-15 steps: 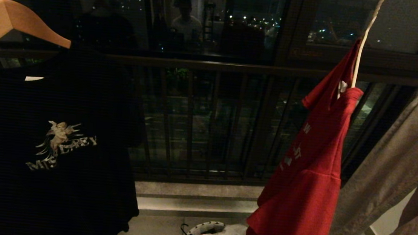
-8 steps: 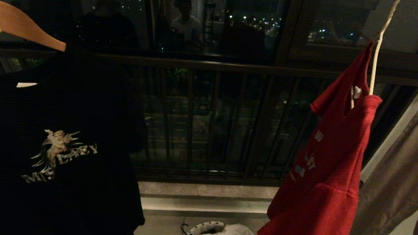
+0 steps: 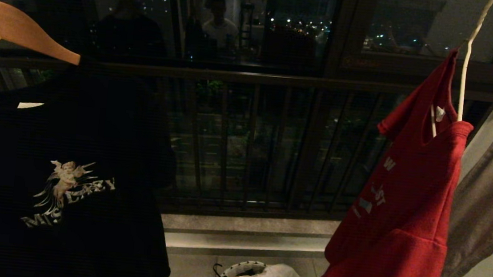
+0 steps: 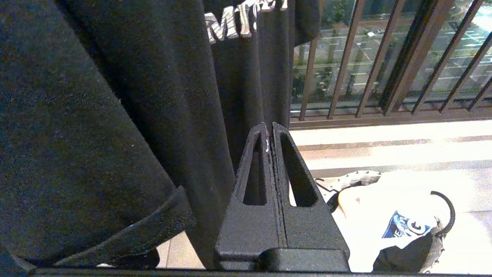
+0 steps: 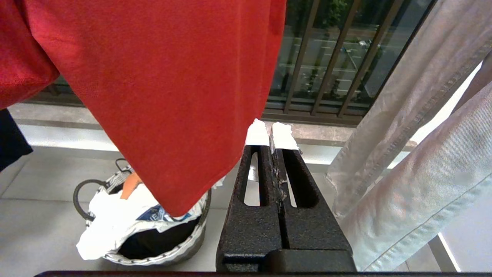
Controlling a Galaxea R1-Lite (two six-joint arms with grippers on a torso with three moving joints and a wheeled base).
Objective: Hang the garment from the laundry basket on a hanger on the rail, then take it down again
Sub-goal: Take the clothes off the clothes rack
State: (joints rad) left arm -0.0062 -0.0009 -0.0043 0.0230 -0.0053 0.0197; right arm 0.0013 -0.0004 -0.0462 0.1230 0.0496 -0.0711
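While the red cotton T-shirt (image 3: 405, 206) drapes bunched on the thin cream wire hanger (image 3: 469, 55), both ribbed black grippers, left (image 4: 270, 129) and right (image 5: 271, 129), hang with jaws pressed together. Below, the round woven laundry basket (image 5: 169, 252) on the tiled floor holds a crumpled white T-shirt (image 5: 115, 215).

Head view dim, night outside; city lights glinting in the window glass (image 3: 256, 28), black T-shirt (image 3: 56, 175) sinking into shadow. Wrist views brighter: floor tiles (image 4: 403, 150) glaring, white shirt (image 4: 388, 207) washing out. Focus holding sharp.
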